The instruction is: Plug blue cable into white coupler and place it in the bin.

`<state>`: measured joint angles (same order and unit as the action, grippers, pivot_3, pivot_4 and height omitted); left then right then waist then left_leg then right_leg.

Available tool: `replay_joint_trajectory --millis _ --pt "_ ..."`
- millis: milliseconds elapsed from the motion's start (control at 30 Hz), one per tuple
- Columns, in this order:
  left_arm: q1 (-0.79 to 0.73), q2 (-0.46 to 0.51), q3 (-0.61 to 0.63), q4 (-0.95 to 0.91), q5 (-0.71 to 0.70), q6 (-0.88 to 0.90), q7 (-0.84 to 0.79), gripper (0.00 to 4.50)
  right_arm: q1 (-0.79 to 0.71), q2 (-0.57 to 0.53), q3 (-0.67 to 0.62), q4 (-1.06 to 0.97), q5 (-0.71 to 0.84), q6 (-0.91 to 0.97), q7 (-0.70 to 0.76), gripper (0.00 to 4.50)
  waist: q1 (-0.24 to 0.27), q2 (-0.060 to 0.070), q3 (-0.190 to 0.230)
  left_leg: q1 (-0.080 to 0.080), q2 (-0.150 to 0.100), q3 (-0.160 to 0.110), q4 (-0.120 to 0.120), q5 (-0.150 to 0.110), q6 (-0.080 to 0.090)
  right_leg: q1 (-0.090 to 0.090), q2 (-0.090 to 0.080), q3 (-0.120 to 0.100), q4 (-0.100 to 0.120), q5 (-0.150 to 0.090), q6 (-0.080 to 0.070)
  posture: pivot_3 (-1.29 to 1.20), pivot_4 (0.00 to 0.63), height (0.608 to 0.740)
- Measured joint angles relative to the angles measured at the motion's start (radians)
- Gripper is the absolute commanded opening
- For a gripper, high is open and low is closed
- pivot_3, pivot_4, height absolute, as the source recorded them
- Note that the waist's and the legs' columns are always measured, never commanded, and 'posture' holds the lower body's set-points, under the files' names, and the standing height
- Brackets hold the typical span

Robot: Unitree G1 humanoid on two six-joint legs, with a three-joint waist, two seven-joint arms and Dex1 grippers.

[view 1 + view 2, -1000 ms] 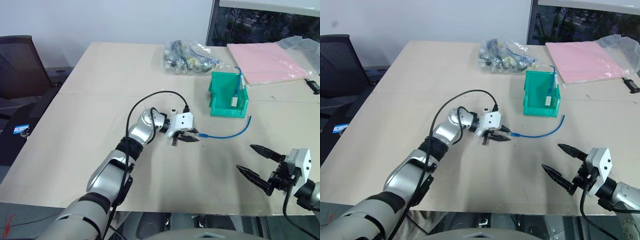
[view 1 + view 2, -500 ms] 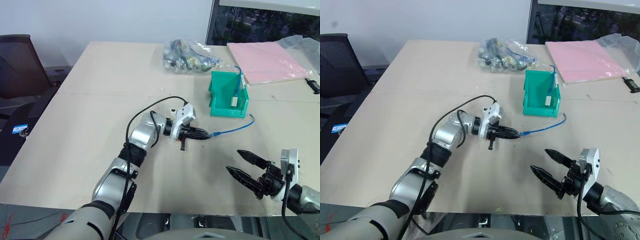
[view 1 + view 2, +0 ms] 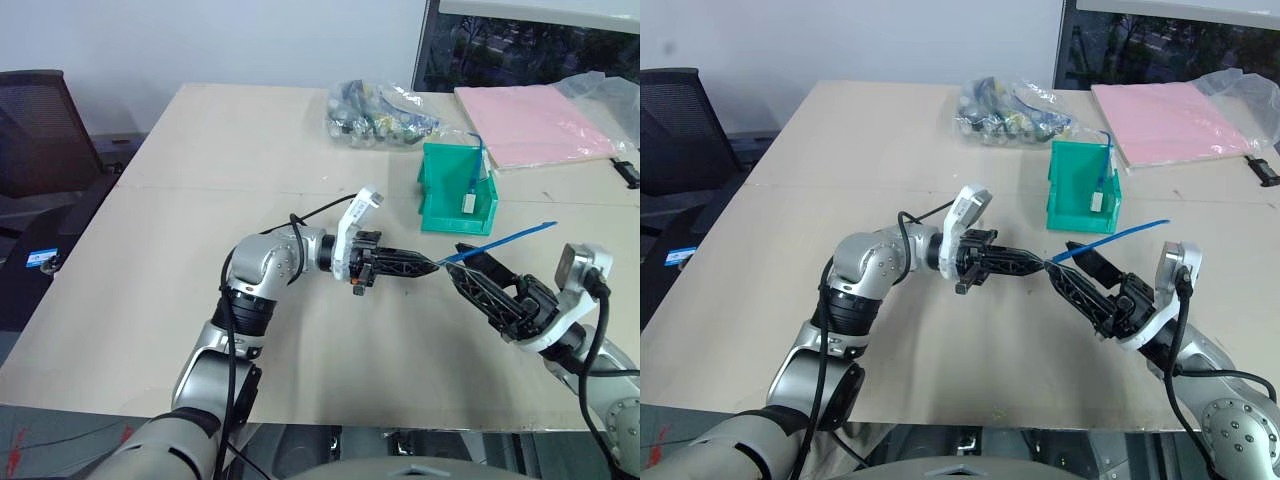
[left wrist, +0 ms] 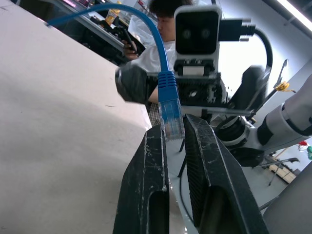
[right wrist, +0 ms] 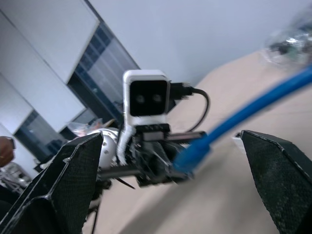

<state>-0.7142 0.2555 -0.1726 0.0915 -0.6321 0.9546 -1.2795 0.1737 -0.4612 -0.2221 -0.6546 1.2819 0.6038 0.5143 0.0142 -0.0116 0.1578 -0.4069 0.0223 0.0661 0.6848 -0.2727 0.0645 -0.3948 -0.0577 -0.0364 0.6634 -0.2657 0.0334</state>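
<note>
Pinching blue cable [image 3: 500, 241] plug, left pincer [image 3: 432, 266] points level toward right pincer [image 3: 462, 262], spread wide.

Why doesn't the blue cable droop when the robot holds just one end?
Probably it's springy: the blue cable sticks out nearly straight from the shut left gripper. It likely bends easily, since it curves near its plug. It seems light.

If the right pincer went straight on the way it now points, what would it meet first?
Most likely the blue cable just behind its plug, and right after it the left pincer shut on that plug. The right pincer stands open around that spot; depth is hard to judge.
</note>
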Motion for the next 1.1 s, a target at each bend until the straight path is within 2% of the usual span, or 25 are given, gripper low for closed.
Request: replay_joint_trajectory --millis 33,67,300,333,500,533,567,633,700,900,967,1100 --pt "0.000 0.000 0.000 0.000 0.000 0.000 0.001 0.00 0.000 -0.003 0.004 0.000 0.002 0.004 -0.002 3.98 0.000 0.000 0.000 0.000 0.000 0.000 0.000 0.000 0.000 0.000 0.000 0.000 0.000 0.000 0.000 0.00 0.150 0.740" --pt "0.000 0.000 -0.001 0.000 -0.001 0.000 0.005 0.00 -0.004 -0.003 0.015 0.000 0.009 0.006 -0.013 3.74 -0.001 0.000 0.000 0.000 0.000 0.000 0.000 0.001 -0.001 -0.001 0.000 0.000 0.000 0.000 0.000 0.00 0.150 0.740" --pt "0.005 -0.003 -0.002 -0.009 -0.027 -0.008 0.010 0.00 -0.024 -0.005 0.013 0.011 0.018 0.005 -0.051 0.35 0.000 0.000 0.000 -0.001 0.000 0.000 0.000 0.000 -0.001 -0.001 0.001 0.000 0.000 0.000 0.000 0.00 0.150 0.740" --pt "0.010 -0.001 -0.002 -0.015 -0.031 -0.009 0.013 0.00 -0.026 -0.008 0.012 0.015 0.026 0.006 -0.051 0.15 -0.001 0.000 0.000 -0.001 0.000 0.000 0.000 0.000 -0.001 -0.001 0.001 0.000 0.000 0.000 0.000 0.00 0.150 0.740" --pt "0.030 0.001 -0.005 -0.029 -0.037 -0.023 0.019 0.00 -0.030 -0.031 0.012 0.021 0.042 0.018 -0.046 0.06 -0.001 0.000 0.000 -0.001 0.000 -0.001 0.000 0.000 0.000 -0.001 0.001 0.000 0.000 0.000 0.000 0.00 0.150 0.740" --pt "0.033 0.002 -0.007 -0.032 -0.036 -0.032 0.021 1.00 -0.035 -0.031 0.013 0.025 0.049 0.020 -0.046 0.00 -0.001 0.000 0.000 -0.001 0.000 -0.001 0.000 0.000 0.000 -0.001 0.001 0.000 0.000 0.000 0.000 0.00 0.150 0.740" --pt "0.036 0.007 -0.011 -0.037 -0.035 -0.041 0.022 1.23 -0.040 -0.031 0.015 0.025 0.058 0.023 -0.046 0.00 -0.001 0.000 0.000 -0.001 0.000 -0.001 0.000 0.000 0.000 -0.001 0.001 0.000 0.000 0.000 0.000 0.00 0.150 0.740" --pt "0.054 0.027 -0.026 -0.065 -0.034 -0.054 0.019 2.26 -0.059 -0.031 0.017 0.025 0.080 0.024 -0.044 0.00 -0.003 0.000 0.000 -0.001 0.000 0.000 0.000 0.000 0.000 -0.001 0.001 0.001 0.000 0.000 0.000 0.00 0.150 0.740" --pt "0.095 0.011 -0.009 -0.107 -0.010 -0.125 0.082 3.22 -0.069 -0.034 0.016 0.026 0.089 0.025 -0.042 0.00 -0.001 0.000 0.000 -0.001 0.001 -0.001 0.000 0.000 0.000 -0.001 -0.004 0.000 0.000 0.000 0.000 0.00 0.150 0.740" --pt "0.357 0.022 0.128 -0.405 0.013 -0.265 0.301 3.22 -0.058 -0.059 -0.029 0.052 0.087 0.020 -0.042 0.00 -0.003 0.000 0.000 -0.001 0.001 -0.001 -0.001 0.000 0.000 -0.002 -0.006 0.000 -0.001 0.000 0.000 0.00 0.150 0.740" --pt "0.439 0.010 0.174 -0.477 0.077 -0.330 0.432 3.22 -0.062 -0.064 -0.049 0.074 0.079 0.013 -0.041 0.00 0.002 0.000 0.000 -0.001 0.001 -0.002 -0.001 0.000 0.000 -0.001 -0.007 -0.002 0.000 0.000 0.000 0.00 0.150 0.740" --pt "0.535 0.009 0.180 -0.500 0.338 -0.527 0.691 3.22 -0.073 -0.064 -0.053 0.113 0.051 0.008 -0.031 0.00 0.005 0.000 0.000 -0.001 0.000 -0.002 0.000 0.000 0.000 0.000 -0.008 -0.002 -0.001 0.001 -0.002 0.00 0.150 0.740"
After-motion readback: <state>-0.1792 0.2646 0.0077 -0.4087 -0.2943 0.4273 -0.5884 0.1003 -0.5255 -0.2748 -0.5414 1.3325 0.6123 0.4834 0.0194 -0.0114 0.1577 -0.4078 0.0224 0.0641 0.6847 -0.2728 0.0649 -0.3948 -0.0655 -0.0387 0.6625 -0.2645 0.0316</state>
